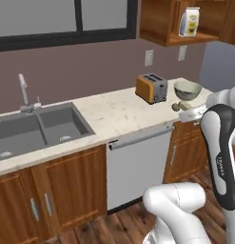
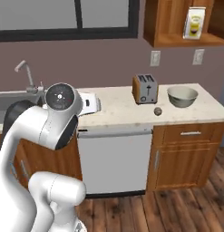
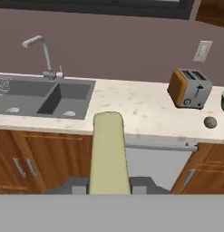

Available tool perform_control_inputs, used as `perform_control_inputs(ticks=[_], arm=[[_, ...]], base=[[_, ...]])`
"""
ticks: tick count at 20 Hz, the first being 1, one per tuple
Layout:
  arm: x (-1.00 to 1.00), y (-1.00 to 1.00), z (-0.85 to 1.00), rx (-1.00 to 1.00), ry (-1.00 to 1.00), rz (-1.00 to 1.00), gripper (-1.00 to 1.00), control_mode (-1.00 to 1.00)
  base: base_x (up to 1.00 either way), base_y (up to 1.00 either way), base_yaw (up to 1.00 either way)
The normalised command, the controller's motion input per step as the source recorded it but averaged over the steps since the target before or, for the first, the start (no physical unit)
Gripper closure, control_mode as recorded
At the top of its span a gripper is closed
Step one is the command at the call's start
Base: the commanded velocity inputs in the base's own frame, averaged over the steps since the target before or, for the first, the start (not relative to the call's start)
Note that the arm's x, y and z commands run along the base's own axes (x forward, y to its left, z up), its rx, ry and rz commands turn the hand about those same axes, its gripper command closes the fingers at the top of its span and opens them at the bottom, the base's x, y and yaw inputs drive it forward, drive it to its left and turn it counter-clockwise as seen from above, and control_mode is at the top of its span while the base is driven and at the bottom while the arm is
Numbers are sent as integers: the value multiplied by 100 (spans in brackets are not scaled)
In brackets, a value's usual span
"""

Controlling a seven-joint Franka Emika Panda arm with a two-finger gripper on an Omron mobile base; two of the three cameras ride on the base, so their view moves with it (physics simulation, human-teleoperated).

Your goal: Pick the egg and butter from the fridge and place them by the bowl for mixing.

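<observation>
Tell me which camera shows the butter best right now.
The hand view: the butter fills its centre as a long olive-yellow stick clamped in the shut pincer. In the left base view just its tip peeks out near the bowl; in the right base view I cannot make it out.

Butter (image 3: 109, 154) clamped upright between the finger tips (image 3: 73, 186) at six o'clock, sink (image 3: 45, 96) and faucet (image 3: 43, 54) at ten, toaster (image 3: 189, 88) at two, egg (image 3: 210, 122) on counter (image 3: 136, 108) at three

We count one egg (image 2: 157, 111), one butter stick (image 3: 109, 154), one bowl (image 2: 182, 96), one toaster (image 2: 145, 89), one sink (image 1: 35, 127) with one tap (image 1: 24, 90), and one bag (image 2: 194, 22).
</observation>
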Motion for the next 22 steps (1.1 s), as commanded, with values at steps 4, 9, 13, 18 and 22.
perform_control_inputs(ticks=[4,9,13,18,22], arm=[[0,0,0,0,0,0,100,100],[0,0,0,0,0,0,100,100],[0,0,0,0,0,0,100,100],[0,0,0,0,0,0,100,100],[0,0,0,0,0,0,100,100]], base=[[100,-100,-25],[89,-47,-11],[80,0,12],[81,-4,21],[30,-53,7]])
